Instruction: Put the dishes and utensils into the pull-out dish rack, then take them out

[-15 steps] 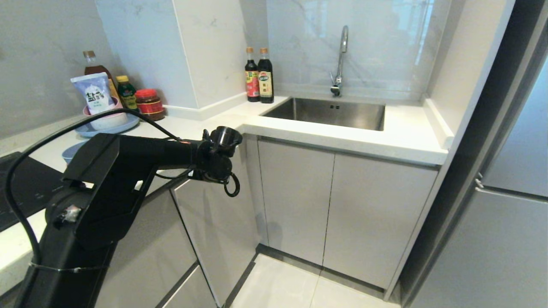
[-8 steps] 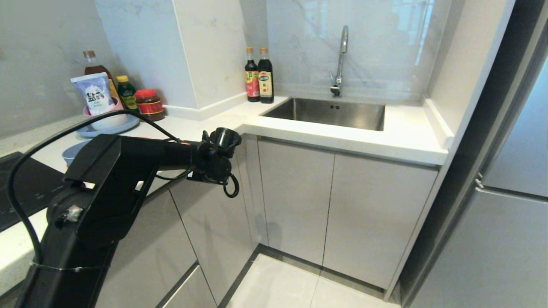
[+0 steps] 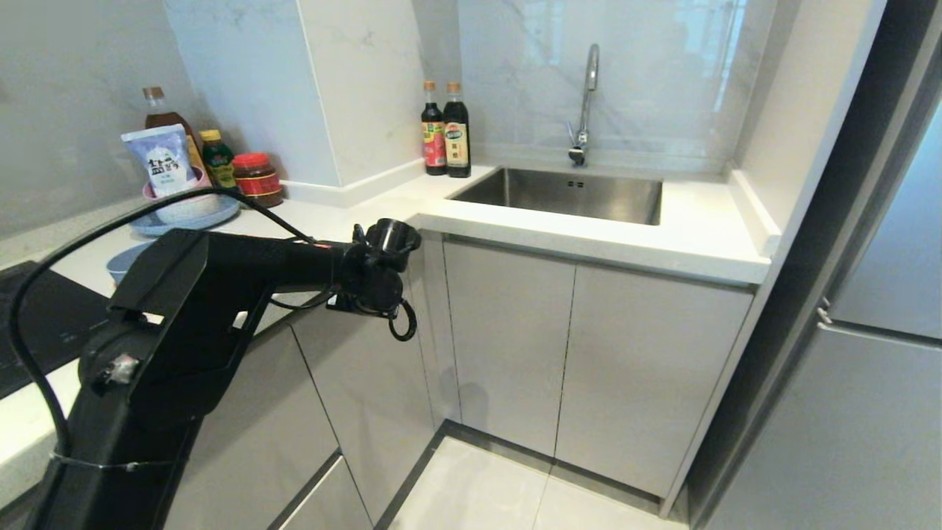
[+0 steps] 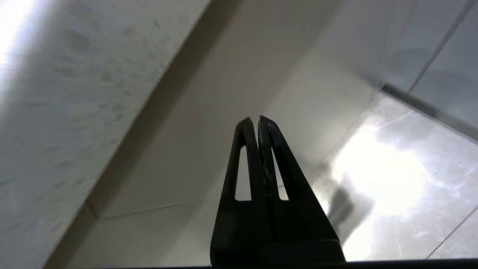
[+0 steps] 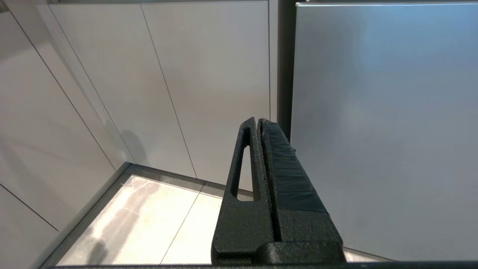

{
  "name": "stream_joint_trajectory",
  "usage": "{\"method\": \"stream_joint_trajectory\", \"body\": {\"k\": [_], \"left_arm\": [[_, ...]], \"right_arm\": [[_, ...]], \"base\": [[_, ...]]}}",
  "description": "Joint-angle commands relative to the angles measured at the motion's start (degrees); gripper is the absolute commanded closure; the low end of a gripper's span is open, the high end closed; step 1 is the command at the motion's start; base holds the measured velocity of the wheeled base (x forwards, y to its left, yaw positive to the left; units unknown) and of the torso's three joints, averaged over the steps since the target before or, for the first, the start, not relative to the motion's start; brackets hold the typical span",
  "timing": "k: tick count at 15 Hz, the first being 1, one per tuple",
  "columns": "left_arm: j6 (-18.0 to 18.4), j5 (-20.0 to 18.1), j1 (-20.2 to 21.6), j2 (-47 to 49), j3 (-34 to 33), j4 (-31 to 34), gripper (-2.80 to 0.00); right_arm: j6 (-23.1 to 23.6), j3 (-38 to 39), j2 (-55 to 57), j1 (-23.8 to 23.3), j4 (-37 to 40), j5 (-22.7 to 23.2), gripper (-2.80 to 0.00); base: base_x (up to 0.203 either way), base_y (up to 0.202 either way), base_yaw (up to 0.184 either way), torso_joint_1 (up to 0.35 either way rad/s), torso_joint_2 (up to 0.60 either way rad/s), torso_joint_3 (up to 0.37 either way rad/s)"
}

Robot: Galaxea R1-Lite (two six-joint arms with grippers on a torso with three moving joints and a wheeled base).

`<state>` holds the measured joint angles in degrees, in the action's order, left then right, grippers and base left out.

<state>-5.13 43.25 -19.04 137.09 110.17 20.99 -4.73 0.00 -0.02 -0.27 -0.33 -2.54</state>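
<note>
The periwinkle-blue bowl [image 3: 124, 262] sits on the white counter at the left, half hidden behind my left arm [image 3: 243, 265]. That arm reaches across the counter edge, its wrist [image 3: 377, 276] just below the counter's corner. In the left wrist view my left gripper [image 4: 253, 119] is shut and empty, with its tips close to a pale cabinet front [image 4: 209, 123] under the counter's overhang. My right gripper [image 5: 257, 120] is shut and empty, hanging low before the cabinet doors. The pink plate, the utensils and the pull-out dish rack's basket are out of view.
A blue-grey plate [image 3: 151, 224] carries a pink-rimmed bowl with a packet [image 3: 163, 165], beside bottles and a red jar [image 3: 257, 179]. Two dark sauce bottles [image 3: 447, 132] stand by the steel sink [image 3: 567, 195]. A black hob [image 3: 29, 316] lies at the left and a fridge [image 3: 868, 412] stands at the right.
My left wrist has edged slightly to the right along the counter's edge. Both grippers stay shut and nothing else has moved.
</note>
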Motion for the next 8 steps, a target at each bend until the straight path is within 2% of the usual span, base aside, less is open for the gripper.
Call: {"method": "stream_joint_trajectory", "body": {"k": [1,8], "left_arm": [[-0.52,-1.24,-1.03,-5.42,-1.54,0.32,0.0],[-3.09,-17.75,-2.4,-29.92,-8.29,3.93,0.0]], "right_arm": [[-0.02,0.0,-0.24,0.0,-0.02,-0.01,0.0],[-0.02,0.0,-0.24,0.0,-0.02,-0.01,0.0]], "base": [[0.0,0.0,0.0,0.0,0.0,0.0],[0.0,0.0,0.0,0.0,0.0,0.0]]}}
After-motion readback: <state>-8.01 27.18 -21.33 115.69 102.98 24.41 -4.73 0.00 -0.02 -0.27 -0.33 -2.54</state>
